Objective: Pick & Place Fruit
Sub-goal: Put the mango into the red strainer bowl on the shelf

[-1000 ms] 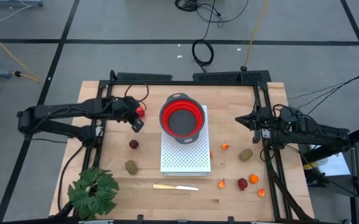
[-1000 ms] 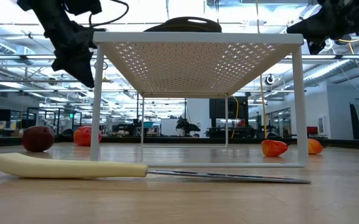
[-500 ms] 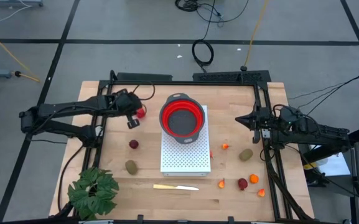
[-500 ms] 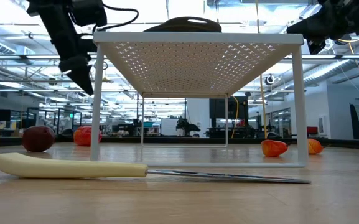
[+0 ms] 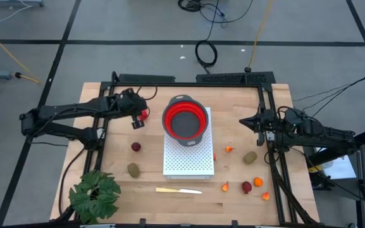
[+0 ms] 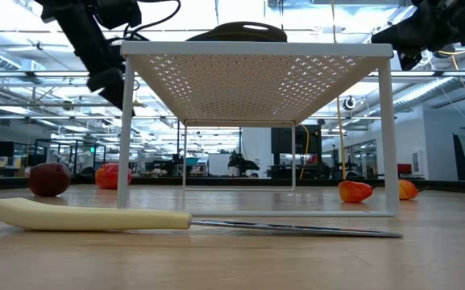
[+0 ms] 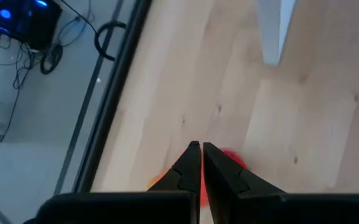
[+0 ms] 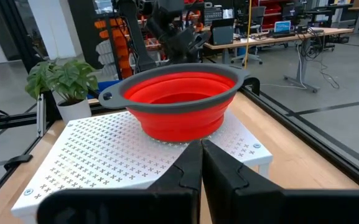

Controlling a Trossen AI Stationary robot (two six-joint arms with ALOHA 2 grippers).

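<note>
Wooden slats of the table (image 5: 233, 202) carry the scattered fruit: nearest the front edge lie the pale knife (image 5: 178, 190) and the leafy plant (image 5: 95, 194), then small orange bits and a dark red ball (image 5: 247, 187) on the right, olive ovals and another dark ball (image 5: 135, 147) mid-table. Farther back, the red colander (image 5: 185, 120) sits on the white perforated stand (image 5: 188, 157). Farthest, the left gripper (image 5: 137, 121), fingers closed and empty, hovers well above the red-orange oblong (image 5: 143, 115), which lies directly beneath its tips, so that arm is nearer. Well apart, the right gripper (image 5: 244, 122) waits closed at the right edge.
</note>
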